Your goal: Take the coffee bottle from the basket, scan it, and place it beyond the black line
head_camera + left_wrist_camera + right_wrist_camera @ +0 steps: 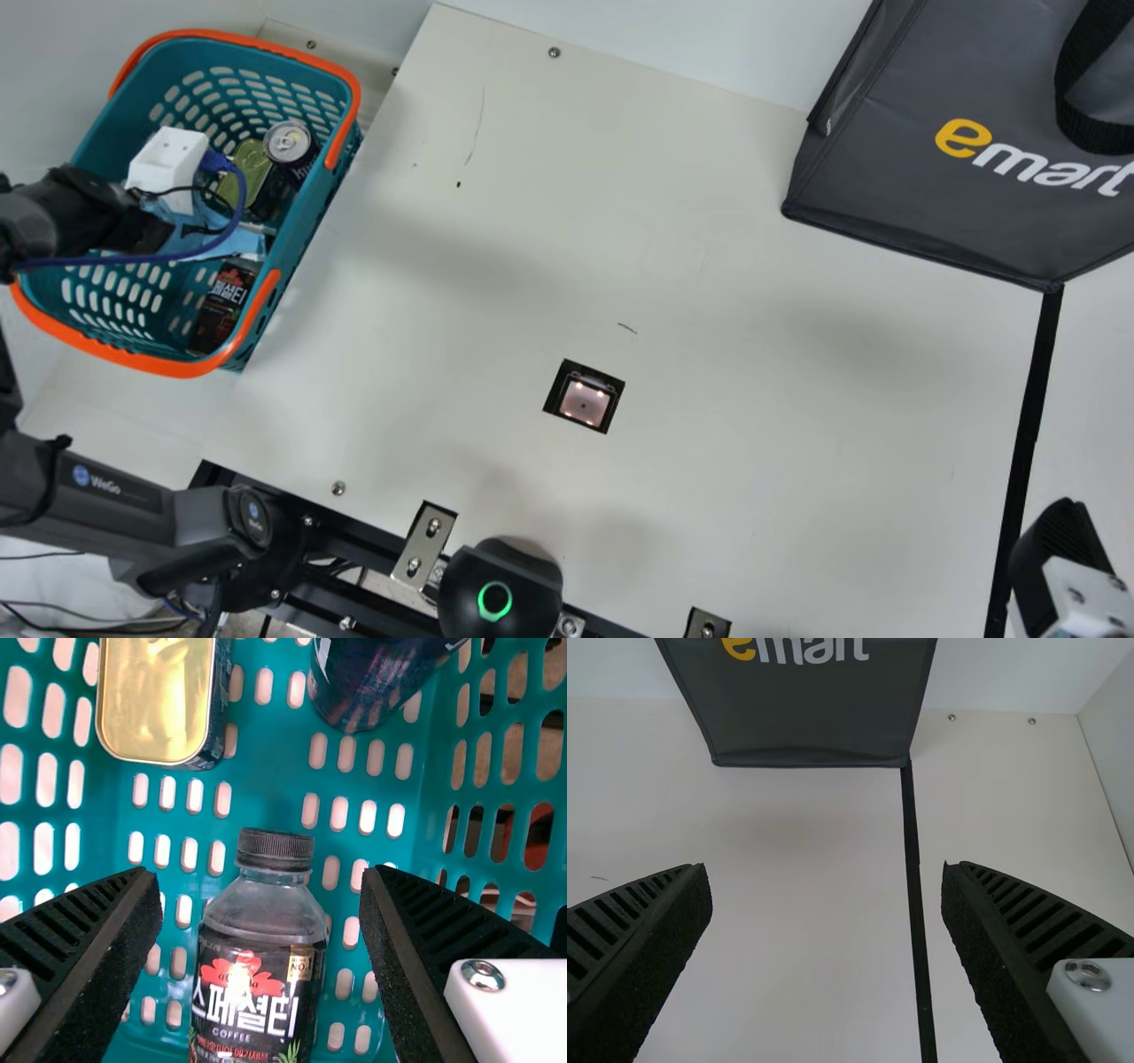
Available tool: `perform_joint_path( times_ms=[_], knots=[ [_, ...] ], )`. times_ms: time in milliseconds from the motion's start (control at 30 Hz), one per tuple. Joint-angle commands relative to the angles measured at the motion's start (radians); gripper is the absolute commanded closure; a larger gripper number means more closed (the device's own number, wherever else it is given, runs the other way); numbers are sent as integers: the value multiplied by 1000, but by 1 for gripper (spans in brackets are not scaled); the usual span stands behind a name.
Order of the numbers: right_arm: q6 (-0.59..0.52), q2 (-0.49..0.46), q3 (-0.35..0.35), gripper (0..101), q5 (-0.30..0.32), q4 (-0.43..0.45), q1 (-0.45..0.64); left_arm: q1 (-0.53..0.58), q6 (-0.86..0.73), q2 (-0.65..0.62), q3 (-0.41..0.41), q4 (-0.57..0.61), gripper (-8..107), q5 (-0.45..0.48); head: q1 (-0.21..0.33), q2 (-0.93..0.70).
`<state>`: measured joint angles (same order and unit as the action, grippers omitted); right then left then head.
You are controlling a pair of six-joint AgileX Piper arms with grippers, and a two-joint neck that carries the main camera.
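Where one bottle (257, 966) lies, two tins (159, 700) sit.

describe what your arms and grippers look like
My left arm is dark grey and black, with a round blue badge, a black strap and a blue cable. The left gripper and right gripper each have black ribbed fingers and white parts with silver screws.

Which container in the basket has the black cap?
The coffee bottle, with red on its label. The rectangular tin has a flat gold top, the round can a silver one.
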<state>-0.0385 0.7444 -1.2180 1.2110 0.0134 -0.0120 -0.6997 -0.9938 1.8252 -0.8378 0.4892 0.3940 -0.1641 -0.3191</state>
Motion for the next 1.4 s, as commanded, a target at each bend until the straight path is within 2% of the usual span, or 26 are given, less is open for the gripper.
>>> perform_joint_path(
  times_ms=[0, 767, 1367],
  knots=[
    [0, 0, 0, 10, 0, 0, 0, 6, -3, 6, 0, 3, 9, -5, 26, -2],
    [0, 0, 0, 10, 0, 0, 0, 67, -82, 101, 21, 81, 9, -109, 26, -2],
    [0, 0, 0, 10, 0, 0, 0, 54, -161, 173, 2, 152, 9, -155, 26, -2]
  ],
)
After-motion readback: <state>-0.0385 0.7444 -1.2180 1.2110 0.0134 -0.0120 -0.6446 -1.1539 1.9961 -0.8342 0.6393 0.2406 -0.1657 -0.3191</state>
